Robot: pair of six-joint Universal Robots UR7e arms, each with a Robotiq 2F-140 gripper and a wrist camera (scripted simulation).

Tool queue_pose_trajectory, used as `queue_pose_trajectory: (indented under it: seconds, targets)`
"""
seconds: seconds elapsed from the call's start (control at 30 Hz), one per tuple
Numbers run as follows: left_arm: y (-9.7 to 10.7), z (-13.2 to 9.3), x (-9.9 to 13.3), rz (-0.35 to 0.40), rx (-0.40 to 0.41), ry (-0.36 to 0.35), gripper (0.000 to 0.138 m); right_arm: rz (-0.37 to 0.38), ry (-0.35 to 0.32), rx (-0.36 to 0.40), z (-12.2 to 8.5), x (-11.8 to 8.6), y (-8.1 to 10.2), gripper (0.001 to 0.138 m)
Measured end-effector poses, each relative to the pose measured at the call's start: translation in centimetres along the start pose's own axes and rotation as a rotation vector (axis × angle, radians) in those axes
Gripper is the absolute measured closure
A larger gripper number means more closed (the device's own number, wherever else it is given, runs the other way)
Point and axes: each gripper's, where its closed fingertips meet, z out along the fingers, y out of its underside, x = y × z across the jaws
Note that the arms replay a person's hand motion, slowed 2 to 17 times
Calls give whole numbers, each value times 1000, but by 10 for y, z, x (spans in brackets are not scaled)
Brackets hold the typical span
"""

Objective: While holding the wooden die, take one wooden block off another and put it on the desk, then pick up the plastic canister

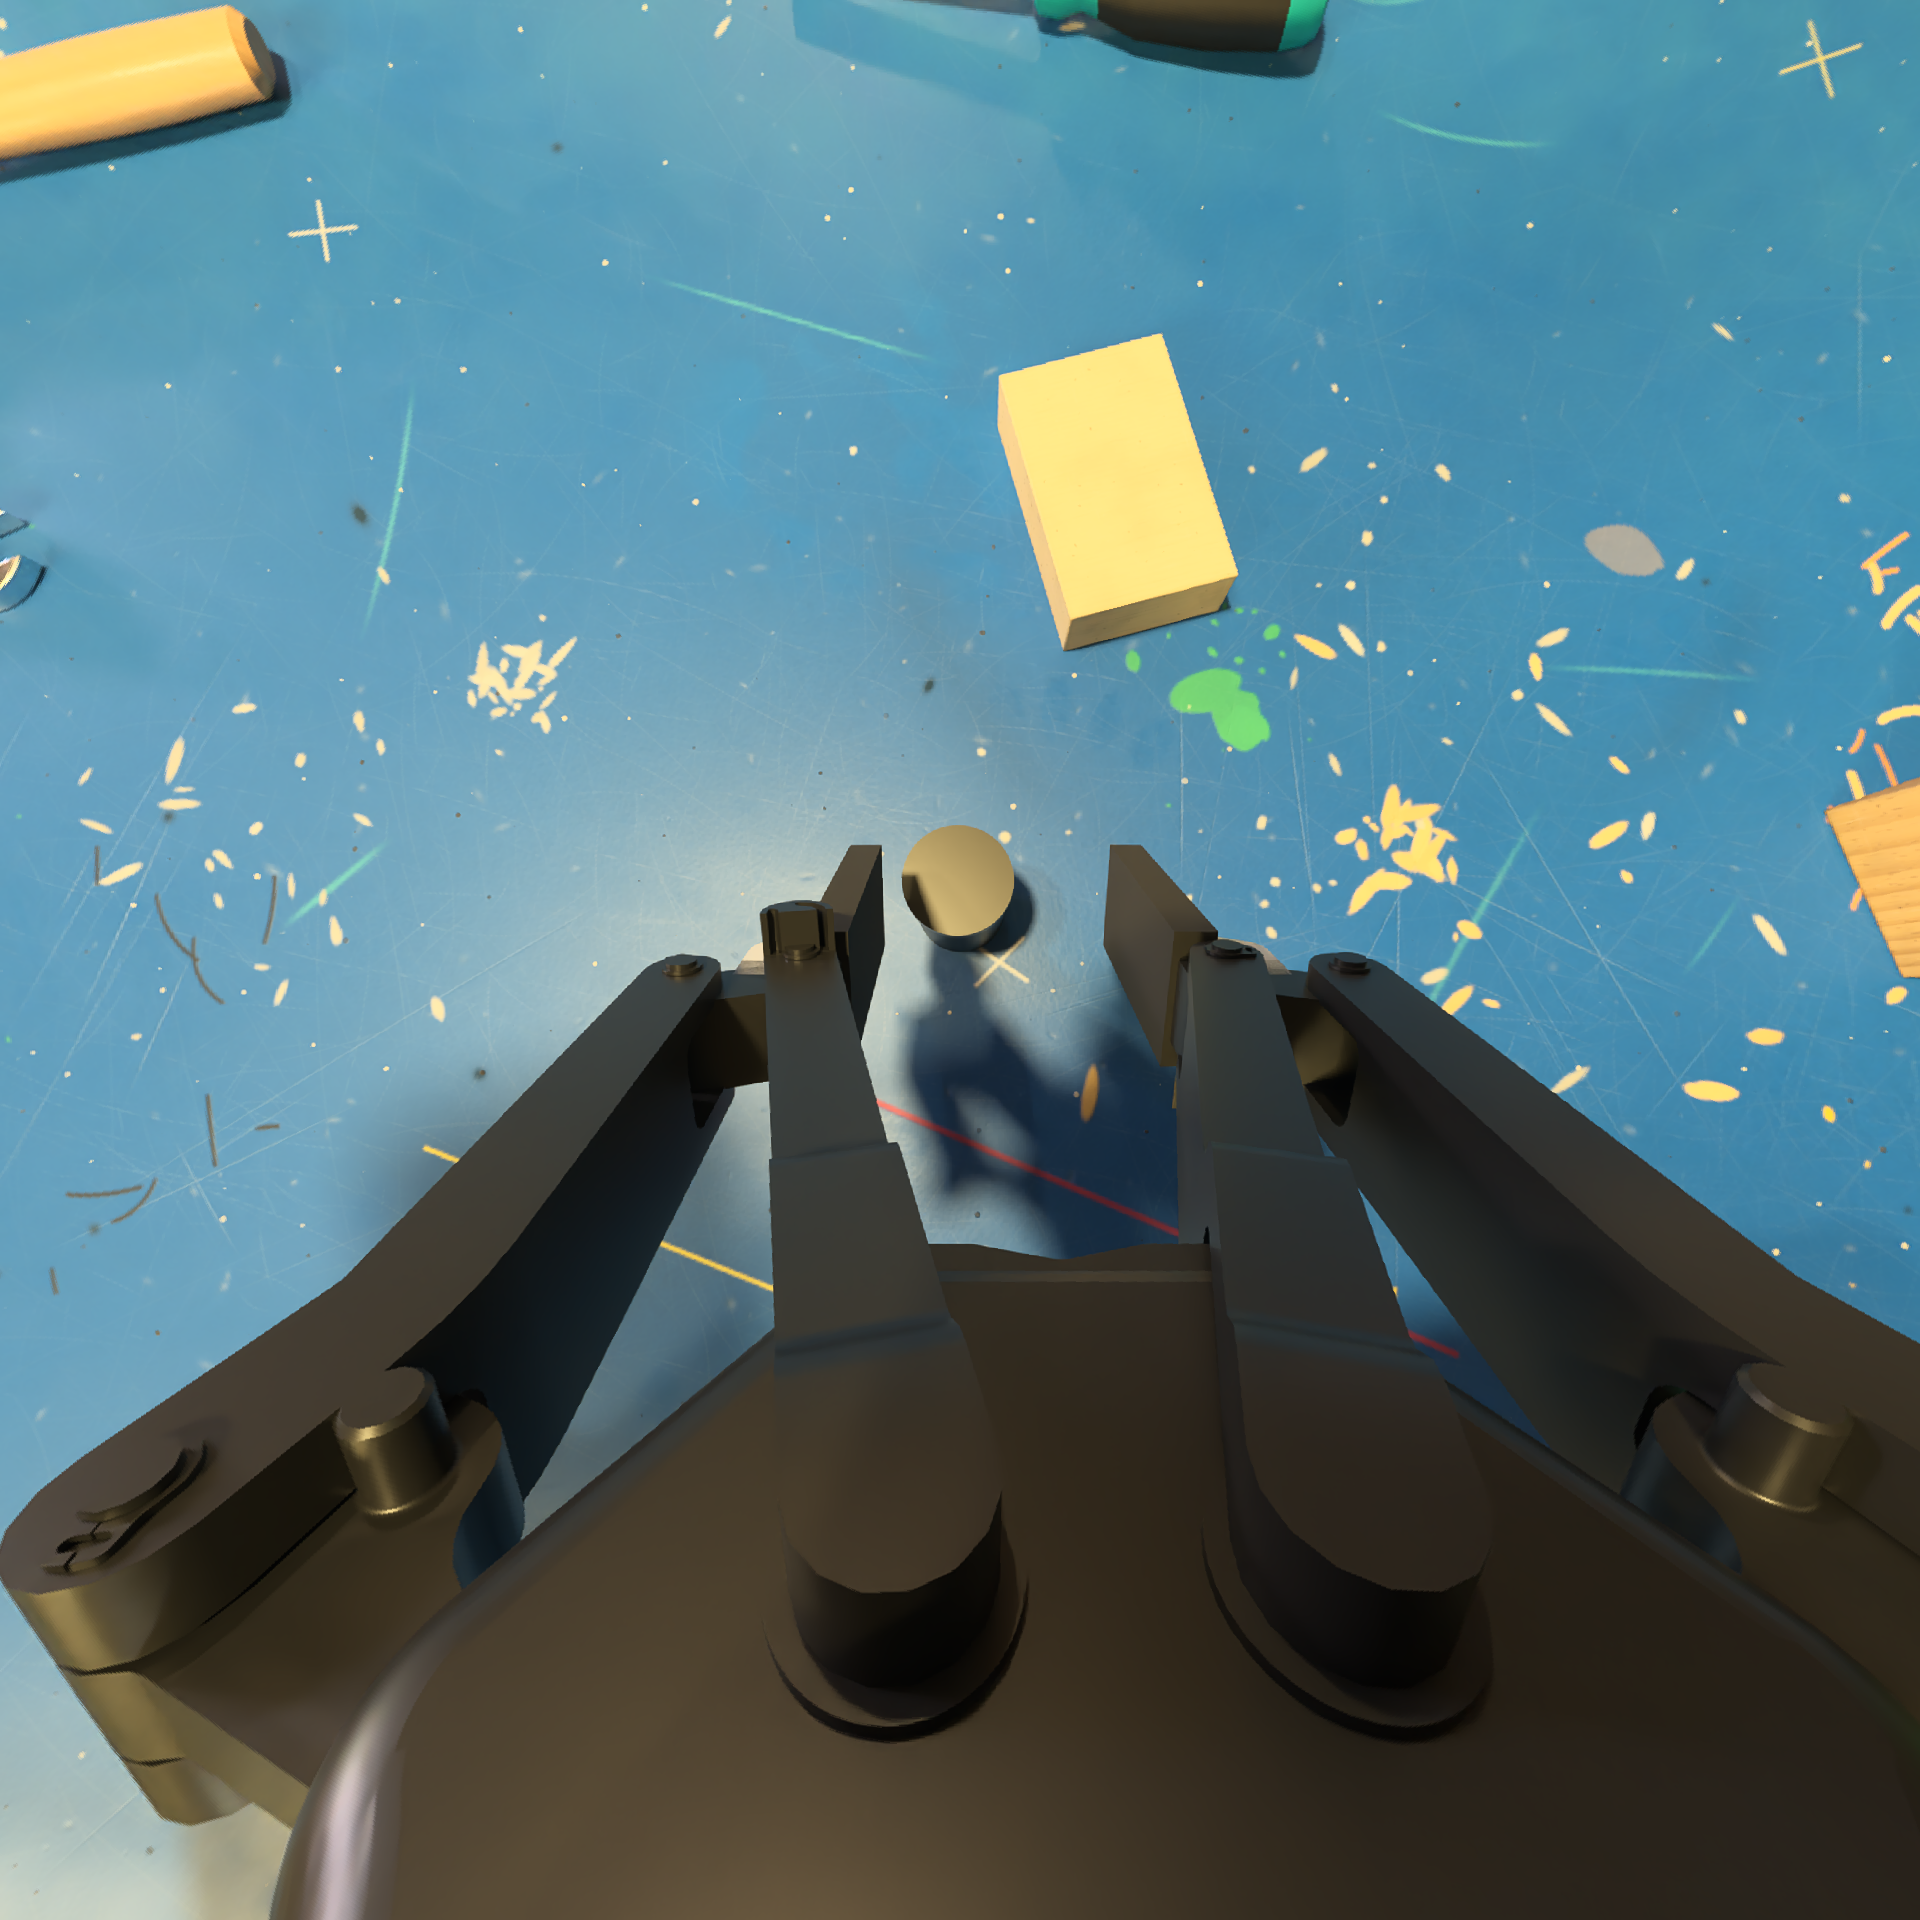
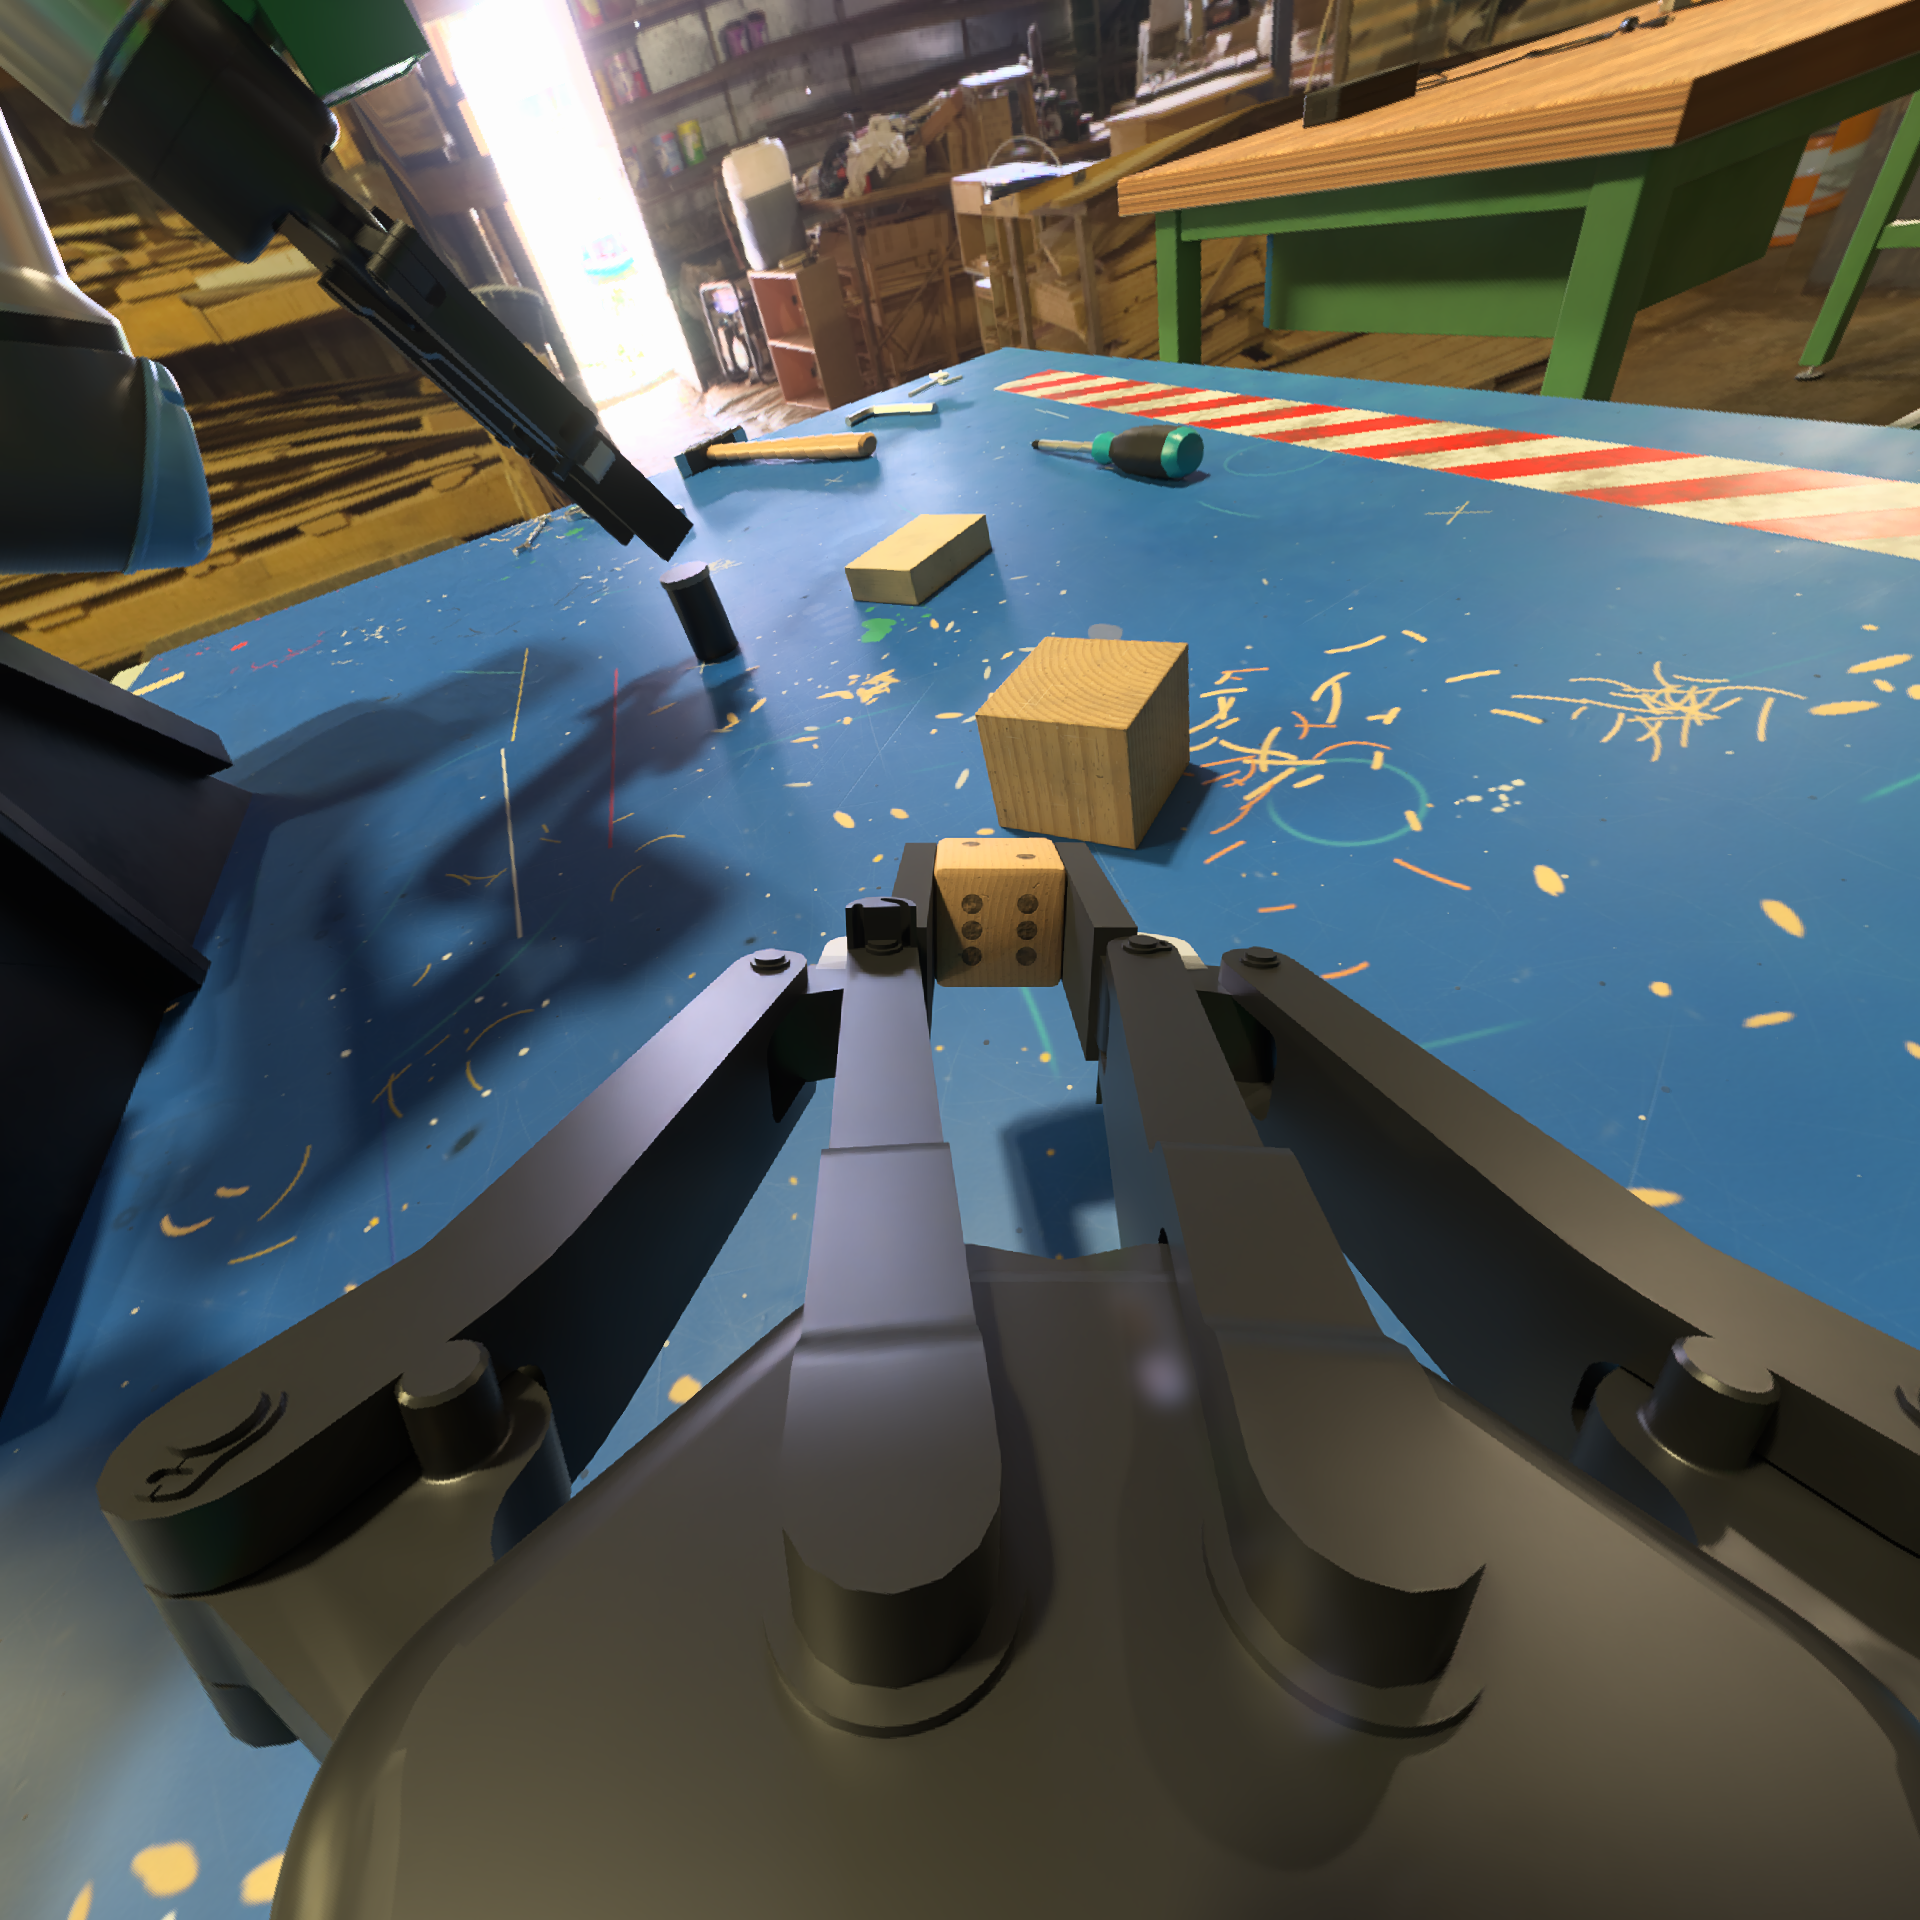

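left gripper (image 1: 992, 883): jaws apart, holding nothing; hangs above the plastic canister, which sits in the gap nearer the left finger, not touched as far as seen
plastic canister (image 1: 958, 883): small dark cylinder, upright on the desk; in right wrist view it stands toward the desk's left edge (image 2: 701, 613), just under the left gripper's fingertips (image 2: 649, 530)
right gripper (image 2: 1000, 914): clamped on the wooden die, one pad on each side
wooden die (image 2: 1000, 914): light wood, dark pips, six face toward camera; held above the desk
desk (image 2: 1455, 1039): blue top, scratched, speckled with wood chips and paint marks; red-white striped band along far edge
flat wooden block (image 1: 1117, 488): pale, lies flat on the desk beyond the canister; nothing on it
cube wooden block (image 2: 1086, 738): grainy, sits on the desk mid-top, just beyond the die; apart from the flat block
hammer (image 2: 779, 449): wooden handle, lying near far left corner
screwdriver (image 2: 1138, 452): black-teal handle, lying near far edge
green paint blot (image 1: 1221, 707): on desk between canister and flat block
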Motion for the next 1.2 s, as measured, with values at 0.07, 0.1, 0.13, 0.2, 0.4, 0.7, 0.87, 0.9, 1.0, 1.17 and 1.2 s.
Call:
queue_pose_trajectory:
  seconds: [0.07, 0.1, 0.13, 0.2, 0.4, 0.7, 0.87, 0.9, 1.0, 1.17, 1.2]
  targets:
    - [0, 1, -1, -2, -5, -4, 81, -3, 5, 2, -1, 1, -1, 109]
    - [0, 1, -1, -3, -7, -6, 81, -4, 8, 3, -1, 1, -1, 109]
    - [0, 2, -2, -5, -9, -8, 81, -6, 11, 5, -2, 2, -1, 109]
    - [0, 3, -3, -6, -14, -11, 81, -10, 16, 8, -3, 2, -2, 109]
    - [1, 6, -4, -12, -35, -14, 81, -23, 21, 22, -5, 1, -6, 109]
    - [3, 12, -6, -20, -73, -17, 81, -30, 3, 38, -8, -4, -11, 109]
    - [5, 15, -7, -22, -102, -18, 81, -33, -9, 46, -9, -7, -13, 109]
    - [6, 16, -7, -22, -108, -18, 81, -34, -11, 47, -9, -7, -14, 109]
    - [7, 18, -7, -25, -126, -19, 81, -38, -17, 51, -9, -9, -15, 109]
    - [9, 23, -8, -33, -153, -23, 81, -46, -24, 57, -10, -11, -17, 109]
    - [10, 23, -8, -34, -158, -24, 81, -48, -25, 58, -10, -11, -18, 109]
